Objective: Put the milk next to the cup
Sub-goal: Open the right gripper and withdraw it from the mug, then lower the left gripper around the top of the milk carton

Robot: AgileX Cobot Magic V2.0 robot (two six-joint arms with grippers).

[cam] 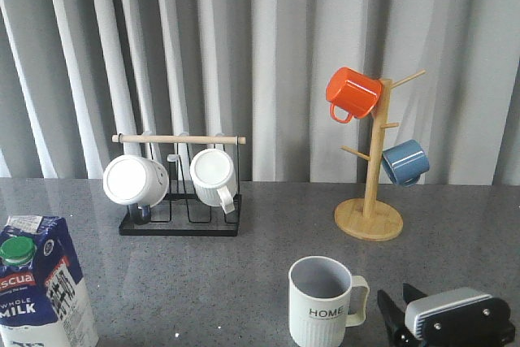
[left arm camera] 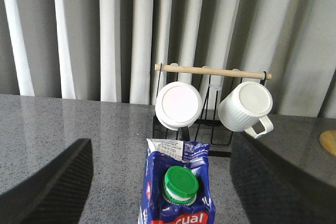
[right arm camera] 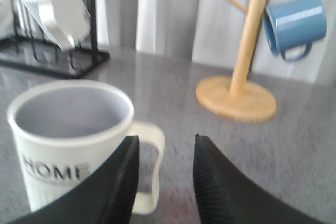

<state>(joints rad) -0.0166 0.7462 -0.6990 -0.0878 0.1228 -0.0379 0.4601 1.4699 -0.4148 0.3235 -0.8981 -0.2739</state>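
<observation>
The milk (cam: 41,282), a blue-and-white carton with a green cap, stands upright at the table's front left corner. In the left wrist view the milk (left arm camera: 178,182) sits between the wide-open fingers of my left gripper (left arm camera: 161,142), and neither finger (left arm camera: 47,182) touches it. The cup (cam: 321,302), a pale ribbed mug marked "HOME", stands front centre-right with its handle to the right. My right gripper (cam: 400,305) is just right of it. In the right wrist view the right gripper (right arm camera: 166,137) is open, with the handle of the cup (right arm camera: 68,140) beyond the fingers.
A black wire rack (cam: 179,225) with a wooden bar holds two white ribbed mugs at the back left. A wooden mug tree (cam: 370,217) at the back right carries an orange mug (cam: 353,93) and a blue mug (cam: 405,162). Grey curtains hang behind the table.
</observation>
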